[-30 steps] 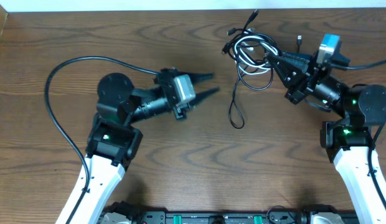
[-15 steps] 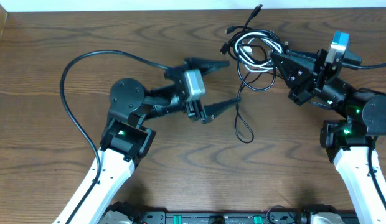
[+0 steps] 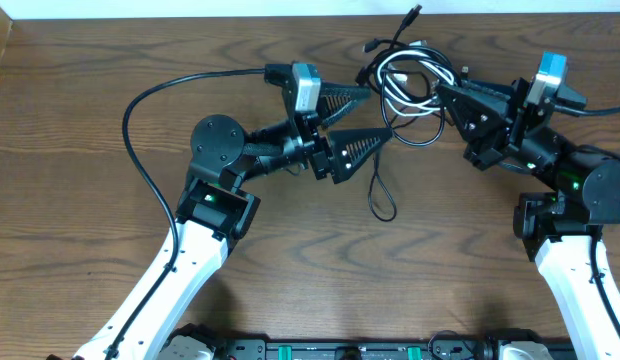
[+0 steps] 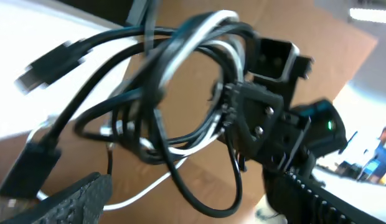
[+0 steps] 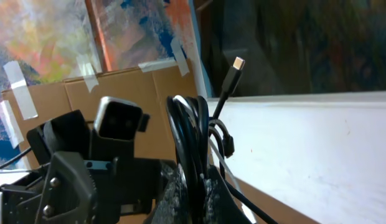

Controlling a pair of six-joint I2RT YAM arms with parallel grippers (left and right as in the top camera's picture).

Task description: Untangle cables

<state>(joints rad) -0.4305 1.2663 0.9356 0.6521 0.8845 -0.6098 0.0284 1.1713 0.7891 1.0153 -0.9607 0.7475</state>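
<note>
You have hardly started: the thin black and white cables (image 3: 408, 82) with small plug ends are held up as one knot well above the brown wooden surface (image 3: 70, 90), with the right gripper (image 3: 440, 95) closed on the knot's side and the left gripper (image 3: 375, 113) wide open and empty just beside it.

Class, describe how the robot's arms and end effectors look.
The left arm and right arm have white lower links, round black joints and green lights. The left end effector and right end effector each have two black tapered fingers. A black cable loops off the left arm.
</note>
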